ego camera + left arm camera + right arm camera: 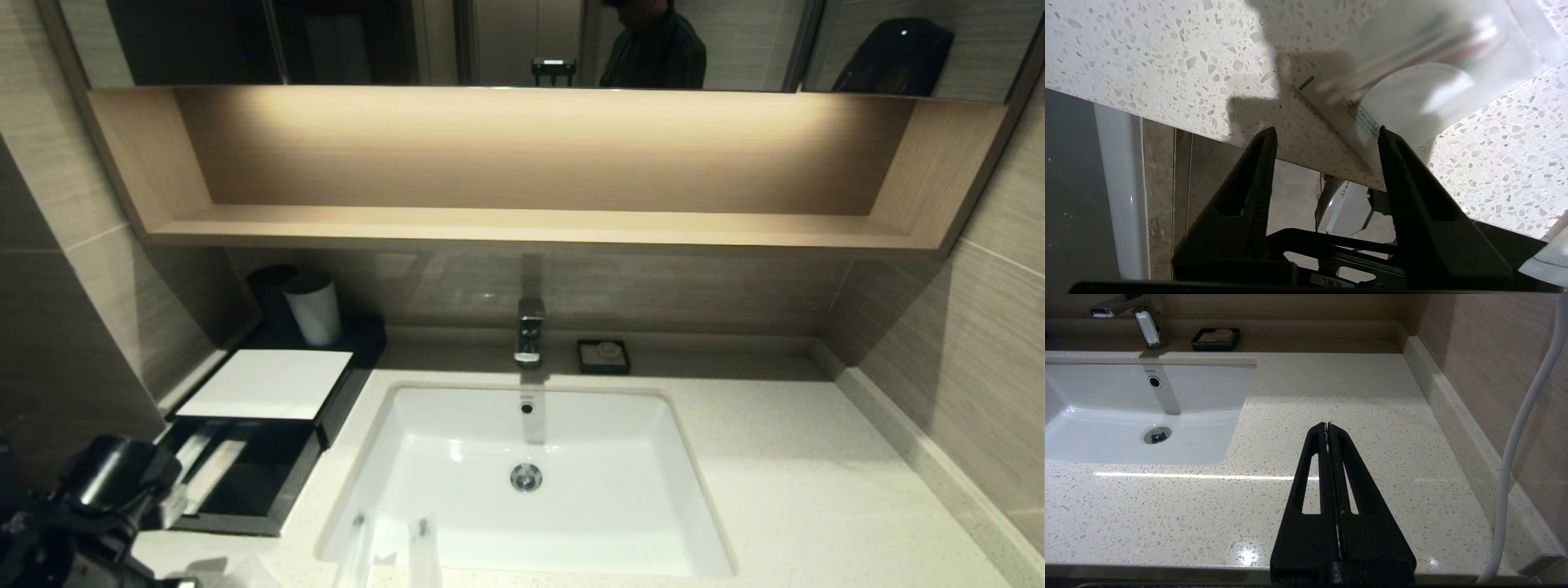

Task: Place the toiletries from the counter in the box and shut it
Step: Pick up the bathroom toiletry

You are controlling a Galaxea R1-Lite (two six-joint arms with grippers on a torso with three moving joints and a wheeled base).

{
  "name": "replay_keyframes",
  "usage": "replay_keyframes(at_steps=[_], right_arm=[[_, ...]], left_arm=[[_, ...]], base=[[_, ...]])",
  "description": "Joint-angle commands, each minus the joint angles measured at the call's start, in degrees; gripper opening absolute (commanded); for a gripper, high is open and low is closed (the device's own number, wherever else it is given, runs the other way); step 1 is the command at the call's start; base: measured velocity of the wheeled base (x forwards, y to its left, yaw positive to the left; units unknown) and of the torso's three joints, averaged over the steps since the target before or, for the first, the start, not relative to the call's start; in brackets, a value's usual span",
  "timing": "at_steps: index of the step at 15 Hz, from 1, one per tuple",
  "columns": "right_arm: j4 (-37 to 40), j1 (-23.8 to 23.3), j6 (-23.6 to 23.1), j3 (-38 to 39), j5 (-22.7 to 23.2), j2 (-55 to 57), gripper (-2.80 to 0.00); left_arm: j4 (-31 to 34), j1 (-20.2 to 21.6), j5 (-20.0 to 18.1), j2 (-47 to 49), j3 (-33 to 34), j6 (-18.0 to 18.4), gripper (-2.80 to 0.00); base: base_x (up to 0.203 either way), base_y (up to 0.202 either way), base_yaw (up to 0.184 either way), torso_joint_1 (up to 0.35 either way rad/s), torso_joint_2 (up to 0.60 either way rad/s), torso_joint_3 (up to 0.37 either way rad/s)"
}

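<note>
Two pale packets (214, 469) lie in the box's (269, 384) open drawer. Left claw (1327, 134), jaws apart and empty, hangs at the counter (1167, 53) edge. Only its wrist view shows a square packet (1437, 81) with white disc. Right claw (1328, 424) closed, empty.

The left arm sits in the lower left corner of the head view. In its wrist view the left gripper (1327, 136) has its two black fingers (1251, 179) spread apart. The right gripper (1328, 426) has its fingers pressed together, reaching toward frame centre.
</note>
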Motion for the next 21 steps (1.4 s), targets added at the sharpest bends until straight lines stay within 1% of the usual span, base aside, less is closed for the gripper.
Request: replay_keyframes(at_steps=[1, 5, 8, 11, 17, 21], right_arm=[[0.00, 0.06, -0.01, 0.01, -0.02, 0.00, -2.80], [0.00, 0.00, -0.01, 0.01, -0.02, 0.00, -2.80], [0.00, 0.07, -0.01, 0.01, -0.02, 0.00, -2.80], [0.00, 0.00, -0.01, 0.01, -0.02, 0.00, -2.80], [0.00, 0.00, -0.01, 0.01, -0.02, 0.00, -2.80], [0.00, 0.00, -0.01, 0.01, -0.02, 0.00, -2.80]], left_arm=[[0.06, 0.88, -0.11, 0.76, 0.40, 0.15, 0.00], [0.06, 0.88, -2.52, 1.31, 0.69, 0.24, 0.00], [0.06, 0.88, -2.72, 1.72, 0.67, 0.15, 0.00], [0.06, 0.88, -4.34, 2.52, 0.23, 0.24, 0.00], [-1.15, 0.88, -4.58, 4.01, 0.22, 0.22, 0.00], [-1.35, 0.88, -6.78, 4.45, 0.23, 0.24, 0.00]], base=[[0.000, 0.000, 0.000, 0.000, 0.00, 0.000], [0.000, 0.000, 0.000, 0.000, 0.00, 0.000], [0.000, 0.000, 0.000, 0.000, 0.00, 0.000], [0.000, 0.000, 0.000, 0.000, 0.00, 0.000], [0.000, 0.000, 0.000, 0.000, 0.00, 0.000], [0.000, 0.000, 0.000, 0.000, 0.00, 0.000]])
